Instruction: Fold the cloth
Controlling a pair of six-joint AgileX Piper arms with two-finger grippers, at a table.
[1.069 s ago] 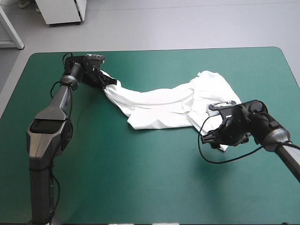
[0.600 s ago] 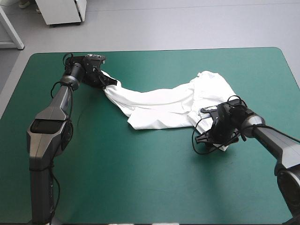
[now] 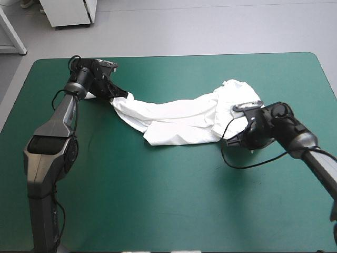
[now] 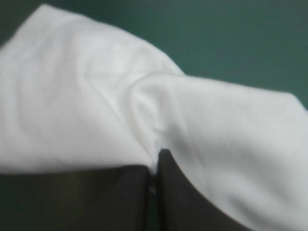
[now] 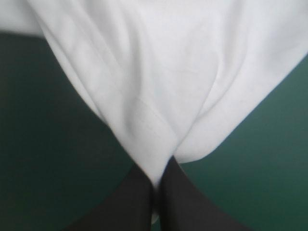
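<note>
White T-shirt (image 3: 179, 118) sits on the far half of the bench (image 3: 158, 205), pulled out into a long uneven band running from far left to the right side. Not flat and not folded neatly: rumpled, with long creases along its length.

The left end is narrow and twisted into a rope-like neck. The middle is wider, with one flap lying over another and a pointed corner sticking toward the near side. The right end is the bulkiest part, layers bunched and overlapping, with a rounded lump at the far right.

Left gripper (image 4: 154, 162): black fingers all but closed, pinching the narrow left end of the shirt. In the left wrist view the fabric puckers into a fold right at the fingertips and fans out ahead of them over the teal-green cover.

Right gripper (image 5: 158, 179): fingers likewise nearly together, clamped on the shirt's near-right edge. In the right wrist view a stitched hem runs down into the pinch and the cloth spreads out ahead in a wide V, teal-green cover showing on both sides.

The two grippers are well apart, the shirt spanning between them.
</note>
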